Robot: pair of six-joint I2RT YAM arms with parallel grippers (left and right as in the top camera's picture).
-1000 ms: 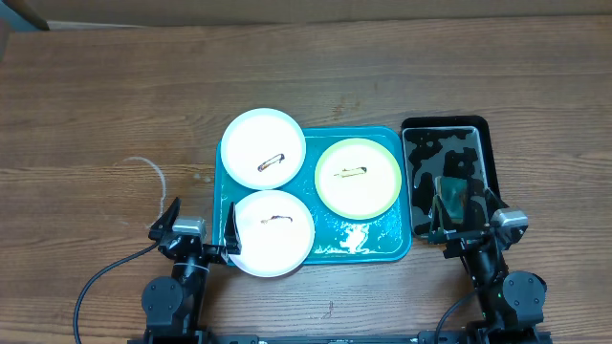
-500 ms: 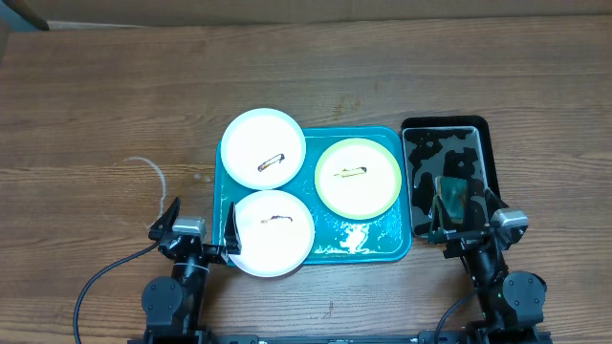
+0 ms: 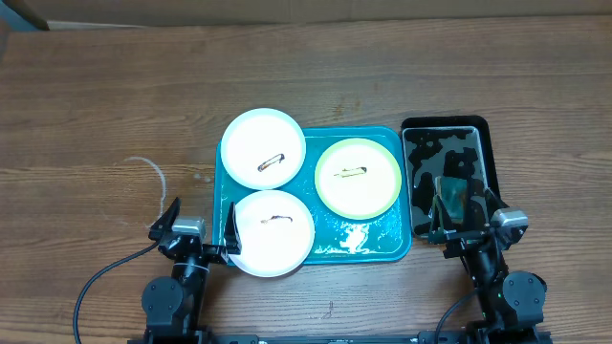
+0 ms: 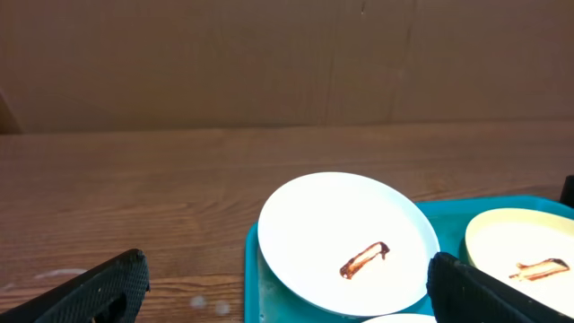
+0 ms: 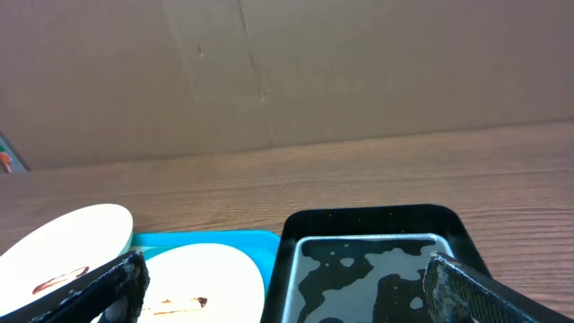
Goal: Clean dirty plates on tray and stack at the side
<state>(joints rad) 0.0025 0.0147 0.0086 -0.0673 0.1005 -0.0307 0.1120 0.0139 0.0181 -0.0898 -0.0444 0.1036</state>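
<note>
Because it looks straight down, the overhead view alone lays out the whole scene: the teal tray (image 3: 371, 237) sits mid-table with a wet sheen, bearing the yellow-green plate (image 3: 358, 177) at its right, the near white plate (image 3: 274, 232) at its front left, hanging over the front rim, and the far white plate (image 3: 263, 143) jutting over its back left corner. Each plate carries a small brown smear at centre. Just right of the tray stands the black tub (image 3: 483, 134), its floor patched with wet, with a greenish block (image 3: 451, 196) at its near end; only this view shows that block. The left gripper (image 3: 198, 227) hangs at the tray's front left corner, jaws spread wide and empty, one finger overlapping the near white plate's edge, though whether it touches cannot be told. The right gripper (image 3: 466, 222) is just as wide and empty, over the tub's near end. The left wrist camera shows the far white plate and part of the yellow-green one, with only a sliver of the near plate at the bottom edge, and a brown cardboard wall (image 4: 269, 63) behind the table that the overhead view misses. The right wrist camera shows the tub's far rim and two plates beyond the tray's edge.
</note>
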